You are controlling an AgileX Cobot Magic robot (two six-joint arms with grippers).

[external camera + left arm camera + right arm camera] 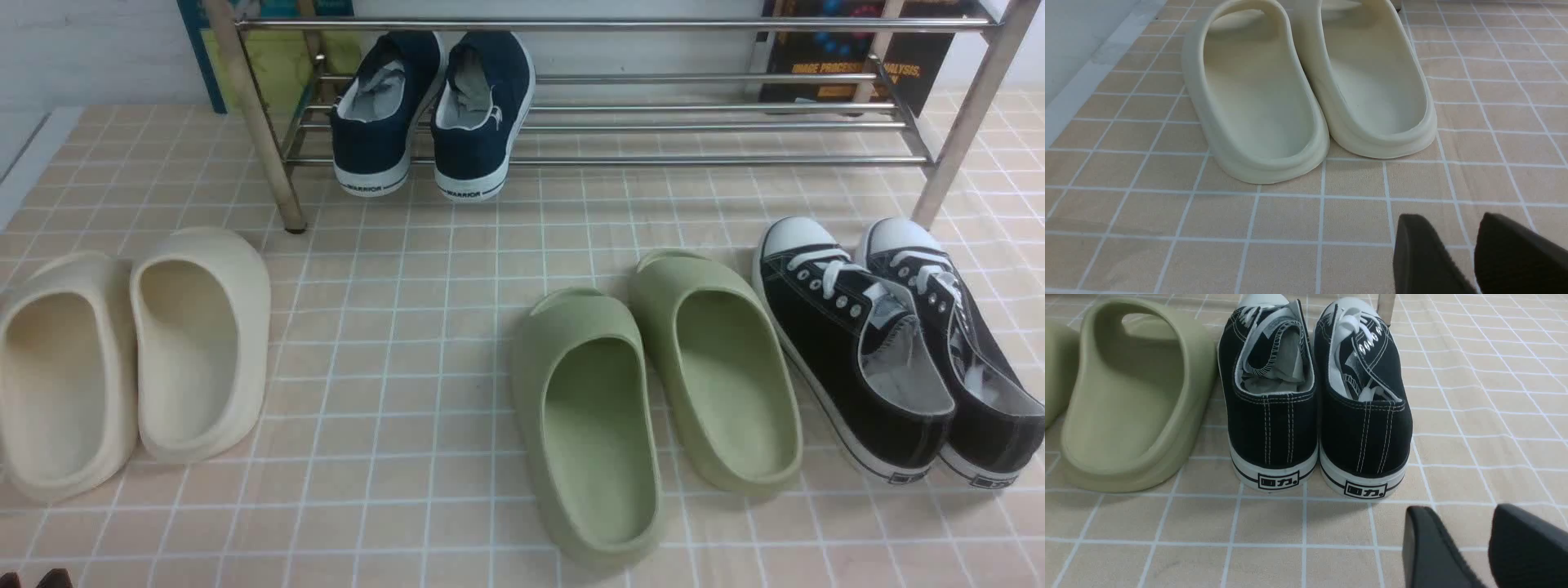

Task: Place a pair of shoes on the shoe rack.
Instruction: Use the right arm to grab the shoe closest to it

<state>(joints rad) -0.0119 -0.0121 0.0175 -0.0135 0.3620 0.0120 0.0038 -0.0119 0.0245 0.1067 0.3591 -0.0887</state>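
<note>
The pair of shoes, two black canvas sneakers with white toe caps (857, 359) (971, 359), stands side by side on the tiled floor at the right, toes toward the shoe rack (694, 160). In the right wrist view their heels (1271, 428) (1365, 433) face me. My right gripper (1457, 512) hovers open about one tile behind the right-hand heel, with only floor between its fingers. My left gripper (1449, 220) is open too, low over the floor behind the cream slides (1257, 102), holding nothing.
Two navy sneakers (433, 114) sit on the rack's lower shelf at its left end; the bars to their right are bare. Green slides (588, 425) lie just left of the black sneakers, with the cream slides (196, 343) at the far left. The rack's right leg (963, 139) stands just beyond the black toes.
</note>
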